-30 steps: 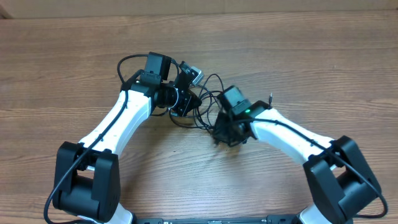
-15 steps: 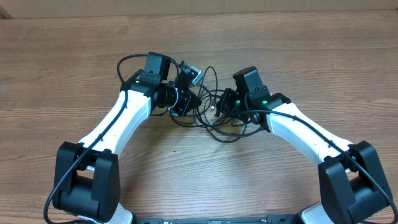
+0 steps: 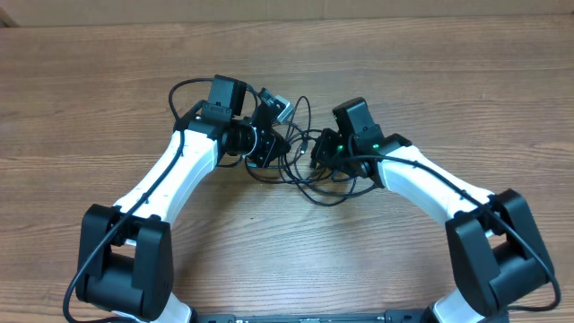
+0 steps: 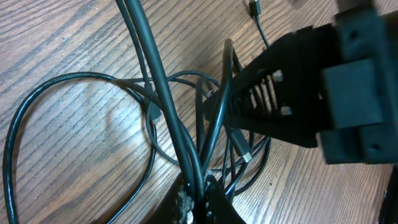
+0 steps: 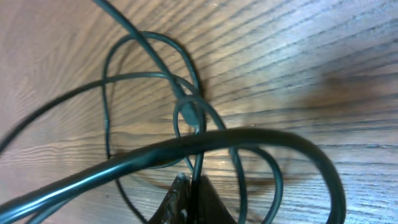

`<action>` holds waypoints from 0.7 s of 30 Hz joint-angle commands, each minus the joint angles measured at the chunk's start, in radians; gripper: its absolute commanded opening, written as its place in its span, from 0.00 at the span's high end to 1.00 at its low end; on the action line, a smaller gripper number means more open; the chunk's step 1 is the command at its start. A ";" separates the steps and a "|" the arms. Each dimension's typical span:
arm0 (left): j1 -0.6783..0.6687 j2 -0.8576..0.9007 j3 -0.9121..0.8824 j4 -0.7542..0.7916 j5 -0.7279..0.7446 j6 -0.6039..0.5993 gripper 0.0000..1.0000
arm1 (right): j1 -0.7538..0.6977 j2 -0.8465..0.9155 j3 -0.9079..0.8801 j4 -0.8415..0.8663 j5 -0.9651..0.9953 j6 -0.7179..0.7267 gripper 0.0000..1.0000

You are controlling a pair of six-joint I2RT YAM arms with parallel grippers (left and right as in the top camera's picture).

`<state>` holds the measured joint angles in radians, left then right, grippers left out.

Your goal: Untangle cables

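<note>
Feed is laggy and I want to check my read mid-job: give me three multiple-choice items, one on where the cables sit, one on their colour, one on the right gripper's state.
1. Where do the cables lie on the table?
A) by the left arm's base
B) between the left gripper and right gripper
C) at the far edge

2. What colour are the cables?
A) white
B) red
C) black

3. How does the right gripper stand?
A) shut on a cable
B) wide open
C) out of every view

Answers: B, the overhead view shows the tangle between both grippers; C, every cord is black; A, the right wrist view shows a thin cord pinched at its fingertips.
</note>
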<state>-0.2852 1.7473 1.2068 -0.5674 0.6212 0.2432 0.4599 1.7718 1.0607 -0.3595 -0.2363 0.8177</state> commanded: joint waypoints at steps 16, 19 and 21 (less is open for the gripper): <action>0.003 -0.020 0.023 0.000 0.027 -0.004 0.96 | 0.005 0.015 0.021 0.015 0.011 -0.007 0.96; 0.003 -0.020 0.023 0.000 0.027 -0.004 0.96 | 0.005 0.015 0.021 0.015 0.011 -0.007 0.96; 0.003 -0.020 0.023 0.000 0.027 -0.004 0.96 | 0.005 0.015 0.021 0.015 0.011 -0.007 0.96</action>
<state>-0.2852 1.7473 1.2068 -0.5682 0.6216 0.2428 0.4599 1.7817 1.0607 -0.3531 -0.2352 0.8173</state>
